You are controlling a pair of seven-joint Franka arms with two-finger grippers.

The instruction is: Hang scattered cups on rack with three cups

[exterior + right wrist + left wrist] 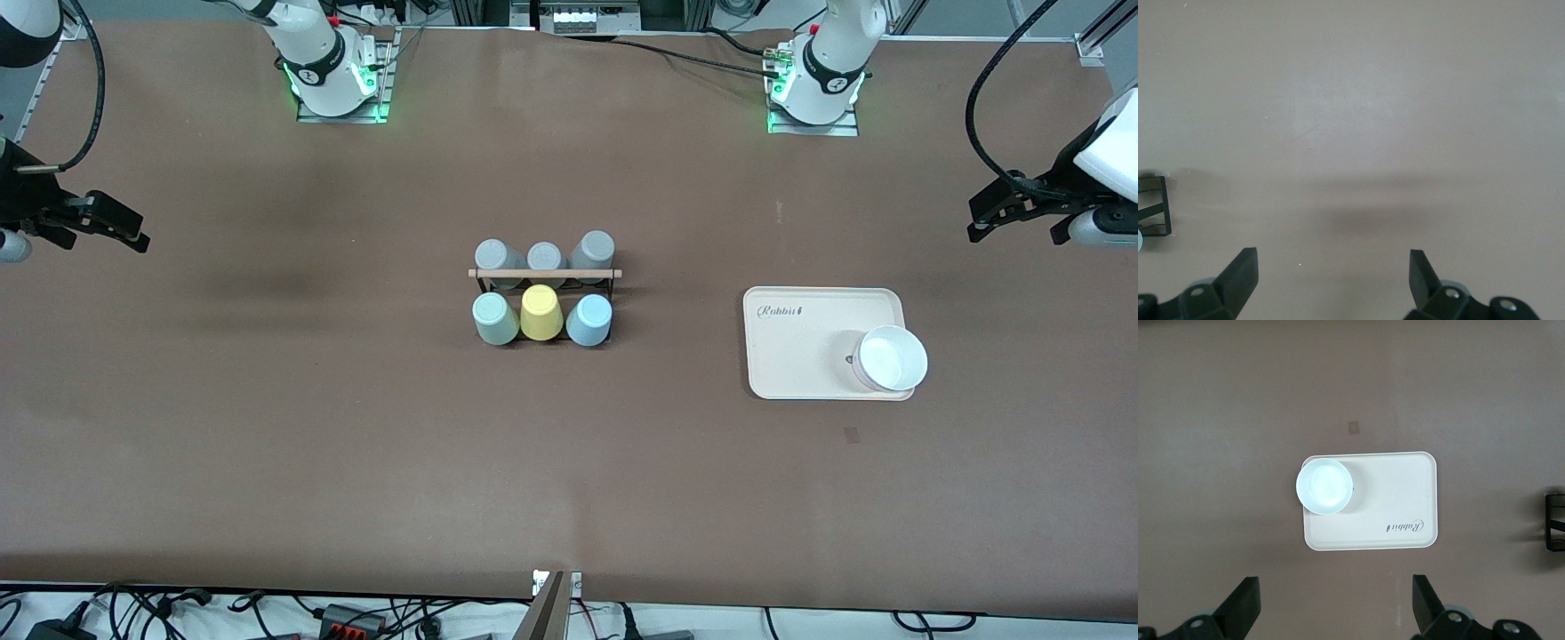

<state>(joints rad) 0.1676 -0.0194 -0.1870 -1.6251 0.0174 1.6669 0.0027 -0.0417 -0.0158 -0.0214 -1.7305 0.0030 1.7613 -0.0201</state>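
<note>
The black wire rack [544,293] with a wooden rod [569,274] stands mid-table. The pale mint cup [495,318] and the light blue cup [589,319] sit upside down on its row nearer the front camera, either side of a yellow cup [540,312]. Three grey cups [545,257] fill the farther row. My left gripper [1018,229] is open and empty, up over the left arm's end of the table; its wrist view [1336,600] shows a corner of the rack [1555,530]. My right gripper [102,222] is open and empty over the right arm's end [1331,273], with the rack's edge [1155,213] in view.
A cream rectangular tray [800,342] lies between the rack and the left arm's end of the table, with a white bowl [890,358] on its corner. Both show in the left wrist view: tray [1398,500], bowl [1325,486]. Brown tabletop surrounds the rack.
</note>
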